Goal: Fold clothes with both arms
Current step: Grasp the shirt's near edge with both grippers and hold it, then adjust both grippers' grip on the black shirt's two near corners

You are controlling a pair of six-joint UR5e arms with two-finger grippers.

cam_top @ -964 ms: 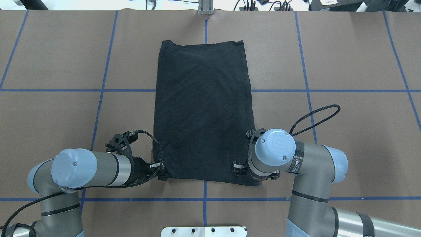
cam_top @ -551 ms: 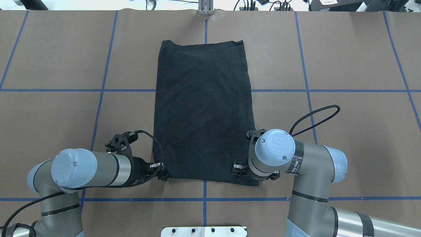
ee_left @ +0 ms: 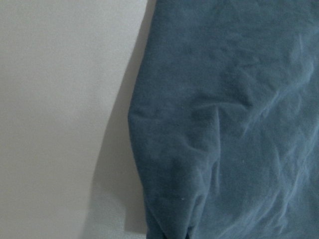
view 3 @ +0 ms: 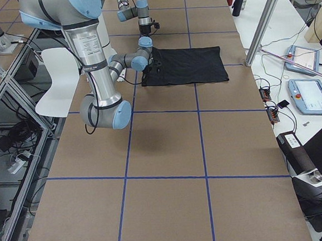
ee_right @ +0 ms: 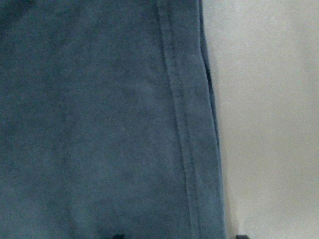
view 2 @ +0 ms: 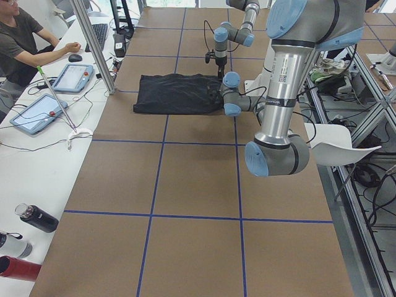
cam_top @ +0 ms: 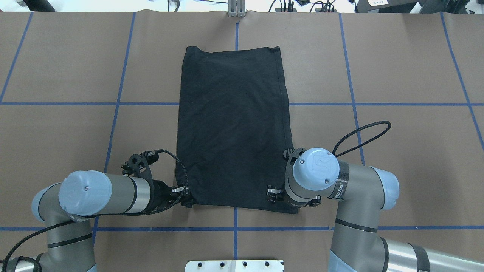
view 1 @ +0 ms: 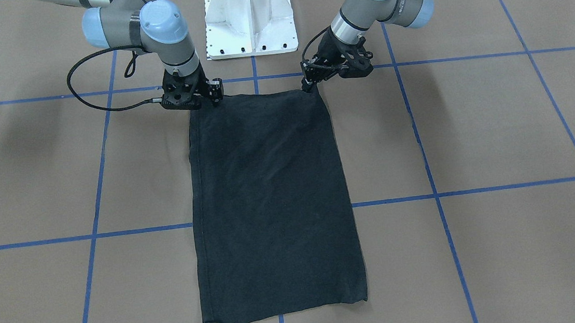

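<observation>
The clothes are one black T-shirt (cam_top: 232,124), folded into a long rectangle flat on the brown table; no logo shows. My left gripper (cam_top: 185,198) sits at its near-left corner, shut on the cloth. In the left wrist view the shirt (ee_left: 224,124) puckers toward the pinch and lifts slightly off the table. My right gripper (cam_top: 294,198) hangs over the near-right corner, mostly hidden under its wrist. In the right wrist view its fingertips (ee_right: 117,236) stand wide apart astride the hem (ee_right: 187,149), so it is open. In the front view both grippers (view 1: 308,84) (view 1: 194,103) are at the shirt's edge nearest the base.
The white pedestal base (view 1: 250,19) stands just behind the shirt's near edge. Blue tape lines (cam_top: 113,104) grid the table. A person (view 2: 25,43), tablets (view 2: 37,114) and bottles (view 2: 34,218) sit along a side bench beyond the table's far edge.
</observation>
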